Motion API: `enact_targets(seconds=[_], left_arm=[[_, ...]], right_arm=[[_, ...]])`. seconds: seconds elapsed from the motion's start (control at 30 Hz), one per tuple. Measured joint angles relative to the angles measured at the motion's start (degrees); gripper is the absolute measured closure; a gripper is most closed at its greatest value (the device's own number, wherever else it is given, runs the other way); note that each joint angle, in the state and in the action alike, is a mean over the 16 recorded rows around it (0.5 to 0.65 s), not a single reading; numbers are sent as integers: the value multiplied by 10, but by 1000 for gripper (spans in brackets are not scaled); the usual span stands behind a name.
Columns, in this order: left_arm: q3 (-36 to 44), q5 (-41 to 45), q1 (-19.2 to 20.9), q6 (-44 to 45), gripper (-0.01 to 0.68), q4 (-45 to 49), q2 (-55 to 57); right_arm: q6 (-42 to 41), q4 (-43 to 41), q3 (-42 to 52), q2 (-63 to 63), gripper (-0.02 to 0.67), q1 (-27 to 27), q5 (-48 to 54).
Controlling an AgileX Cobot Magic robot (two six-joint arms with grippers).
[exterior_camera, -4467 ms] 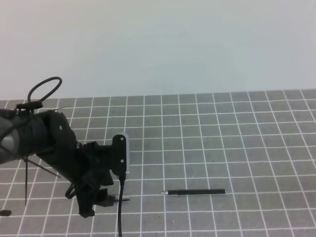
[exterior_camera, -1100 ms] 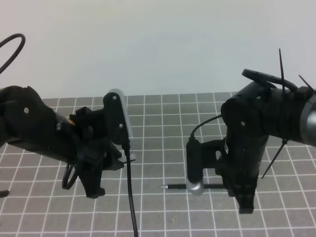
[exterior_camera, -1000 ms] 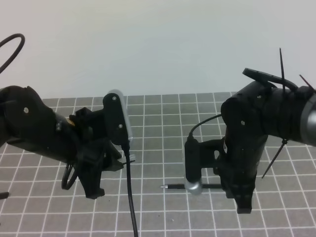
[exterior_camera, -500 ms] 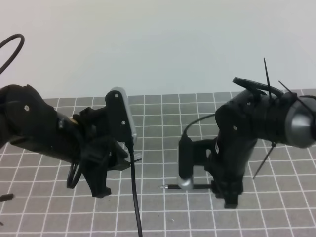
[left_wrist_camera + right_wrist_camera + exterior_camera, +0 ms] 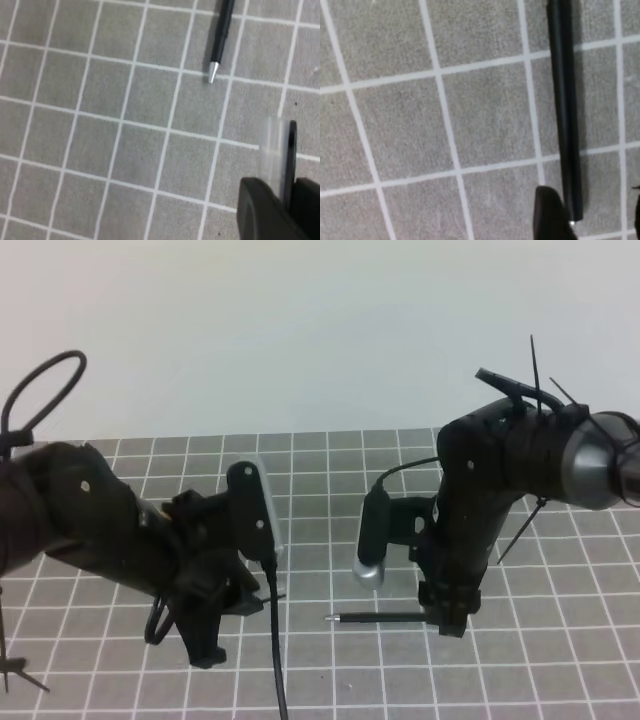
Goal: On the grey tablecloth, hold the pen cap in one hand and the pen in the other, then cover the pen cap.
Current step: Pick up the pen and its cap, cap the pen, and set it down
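I see the pen (image 5: pixel 382 618) flat on the grey tablecloth (image 5: pixel 560 540), its rear end between my right gripper's (image 5: pixel 452 625) spread fingers (image 5: pixel 547 215), left gripper (image 5: pixel 272 212) pinched on the pen cap (image 5: pixel 289 150).

The grid cloth (image 5: pixel 560 570) lies bare between the two arms, leaving an open lane down the middle. The pen (image 5: pixel 380 618) lies flat across that lane's near end, its far end under the right pincer (image 5: pixel 450 625). The left pincer (image 5: pixel 205 650) and its hanging cable (image 5: pixel 275 660) crowd the left side.
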Motion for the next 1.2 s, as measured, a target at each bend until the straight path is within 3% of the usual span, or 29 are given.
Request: enact_targets(seconds=[0.37, 0.9, 1.2], left_arm=[[10, -9, 0, 13, 672, -5, 1], [10, -10, 0, 33, 672, -5, 1], [10, -2, -5, 81, 672, 14, -11]], right_arm=[[-13, 12, -3, 25, 306, -2, 1], [-18, 13, -11, 34, 546, -2, 8], [8, 16, -72, 0, 578, -2, 106]])
